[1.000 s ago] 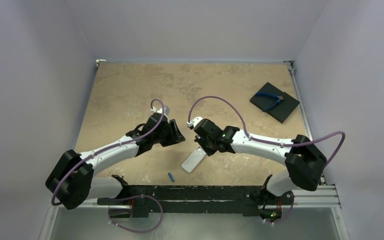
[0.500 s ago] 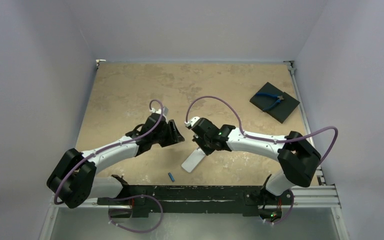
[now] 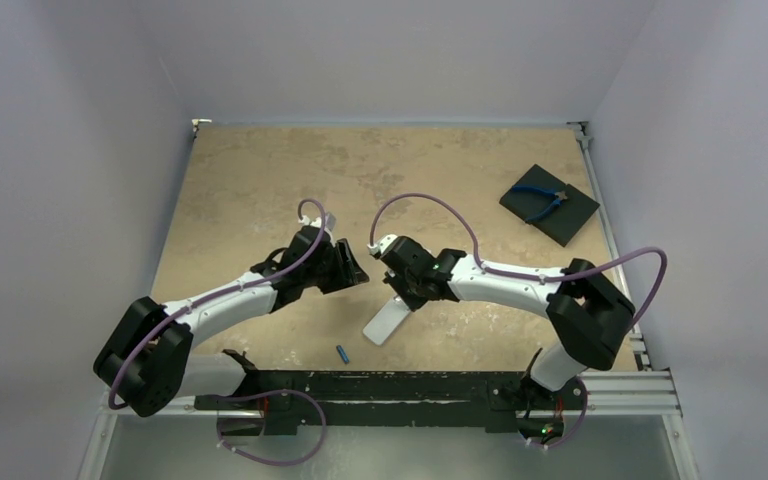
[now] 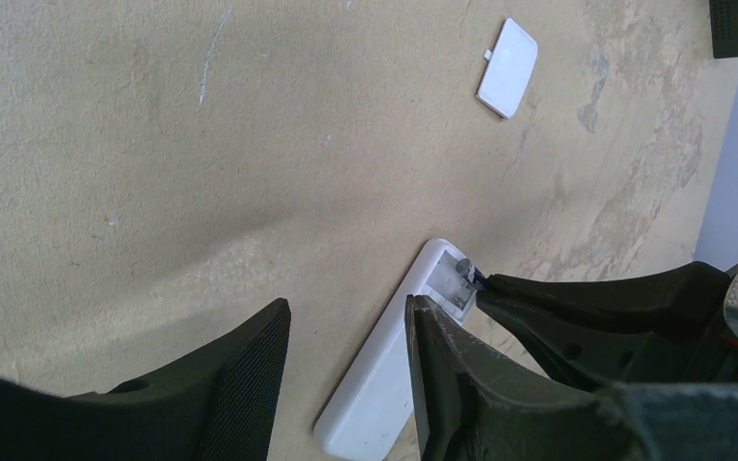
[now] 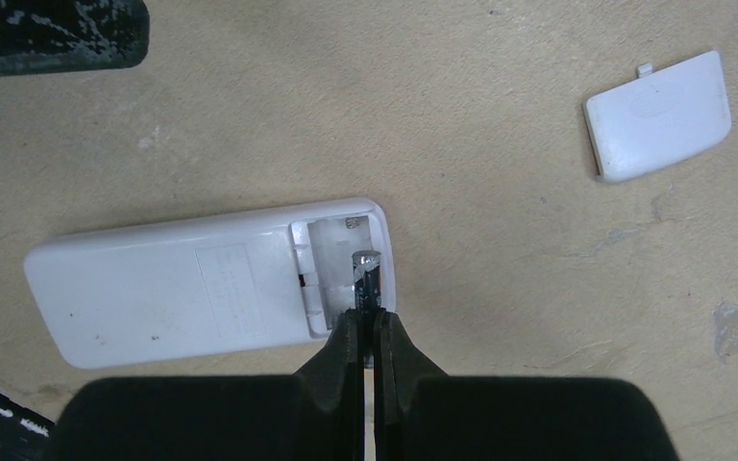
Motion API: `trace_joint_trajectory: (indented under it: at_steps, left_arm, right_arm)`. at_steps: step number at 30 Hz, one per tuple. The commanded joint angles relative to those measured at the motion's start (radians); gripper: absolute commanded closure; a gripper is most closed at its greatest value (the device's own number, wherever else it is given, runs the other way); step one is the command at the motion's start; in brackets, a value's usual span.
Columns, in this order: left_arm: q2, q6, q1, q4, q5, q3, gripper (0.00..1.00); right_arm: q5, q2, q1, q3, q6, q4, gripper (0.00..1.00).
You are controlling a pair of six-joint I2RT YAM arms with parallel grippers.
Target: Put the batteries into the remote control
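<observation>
The white remote control (image 3: 384,323) (image 5: 173,288) lies back up with its battery bay open at one end. My right gripper (image 5: 366,317) (image 3: 407,298) is shut on the dark battery (image 5: 367,273) (image 4: 464,270), which slants lengthwise over the bay's outer slot. My left gripper (image 4: 346,307) (image 3: 353,268) is open just beside the remote control (image 4: 384,384), and its right finger covers part of the remote's long side. The blue battery (image 3: 342,352) lies loose on the table near the front edge. The white bay cover (image 5: 658,115) (image 4: 507,68) lies apart from the remote.
A black square pad (image 3: 563,222) carrying blue-handled pliers (image 3: 543,200) sits at the back right of the tan table. A black rail (image 3: 430,385) runs along the near edge between the arm bases. Pale walls close in both sides.
The right arm's elbow has swung left, and its gripper with the dark battery has edged left over the remote's end. The left arm, the remote and the blue battery have stayed put.
</observation>
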Motion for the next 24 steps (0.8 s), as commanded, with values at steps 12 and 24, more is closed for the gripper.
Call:
trace_joint_trajectory:
  at_steps: [12,24]
  left_arm:
    - [-0.006,0.015,0.011,0.045,0.019,-0.015,0.53]
    - [-0.008,0.014,0.012,0.044,0.025,-0.015,0.53]
  right_arm:
    - [-0.031,0.017,-0.006,0.047,-0.002,0.028,0.91]
    - [-0.023,0.028,-0.006,0.049,0.002,0.008,0.90]
